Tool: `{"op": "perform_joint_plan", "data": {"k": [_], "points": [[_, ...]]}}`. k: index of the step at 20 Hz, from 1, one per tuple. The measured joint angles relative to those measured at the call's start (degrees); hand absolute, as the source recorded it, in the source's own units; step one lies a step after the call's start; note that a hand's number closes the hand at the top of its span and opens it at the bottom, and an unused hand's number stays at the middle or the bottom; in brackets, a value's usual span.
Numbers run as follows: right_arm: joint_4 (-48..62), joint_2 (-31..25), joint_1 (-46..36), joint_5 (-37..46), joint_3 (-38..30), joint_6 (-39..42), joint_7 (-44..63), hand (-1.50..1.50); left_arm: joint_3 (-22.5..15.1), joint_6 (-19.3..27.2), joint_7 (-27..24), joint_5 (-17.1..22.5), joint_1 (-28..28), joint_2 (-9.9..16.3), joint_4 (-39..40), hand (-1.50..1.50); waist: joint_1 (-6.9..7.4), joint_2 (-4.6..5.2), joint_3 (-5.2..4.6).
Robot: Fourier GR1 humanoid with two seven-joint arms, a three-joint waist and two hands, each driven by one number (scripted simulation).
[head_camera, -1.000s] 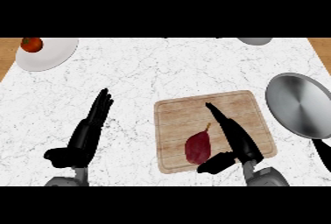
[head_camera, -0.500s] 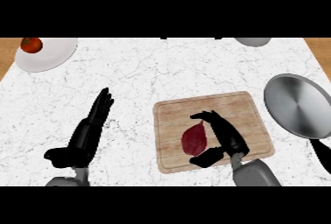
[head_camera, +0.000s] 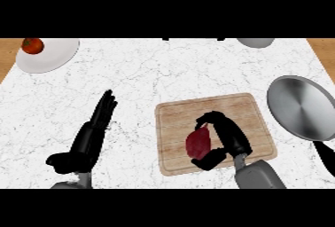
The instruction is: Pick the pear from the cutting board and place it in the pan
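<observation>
My right hand [head_camera: 226, 137] curled around the dark red pear [head_camera: 198, 142], which lay on the cutting board [head_camera: 216, 108] left of the pan [head_camera: 302, 108]. It looked smooth, light and likely slippery, best held across its wide middle.

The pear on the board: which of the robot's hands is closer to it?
Right. The right hand curls its fingers around the pear on the cutting board; the left hand rests off the board.
</observation>
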Motion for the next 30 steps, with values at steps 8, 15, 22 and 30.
{"op": "perform_joint_plan", "data": {"k": [8,15,22,30], "points": [[-2.0,0.7,-0.8,7.3,-2.6,-6.1,4.4,1.5,1.2,-0.6,0.5,-0.1,-0.9,0.0,0.7,0.0,0.1,0.52,0.35],[-5.6,0.5,-6.8,23.3,-0.3,-6.1,25.2,1.5,1.5,-1.1,-1.0,0.2,-0.2,-0.1,1.3,0.0,-0.12,0.62,0.37],[-17.0,1.3,-9.5,35.0,0.5,-7.2,36.8,1.5,1.4,-1.2,-0.8,0.1,1.2,-0.1,0.2,0.0,-0.24,0.62,0.44],[-23.8,1.0,-7.9,35.2,-7.9,-10.9,38.4,1.5,1.7,-1.2,0.1,-0.2,-0.4,-0.5,0.3,0.0,-0.13,0.84,0.49]]}}
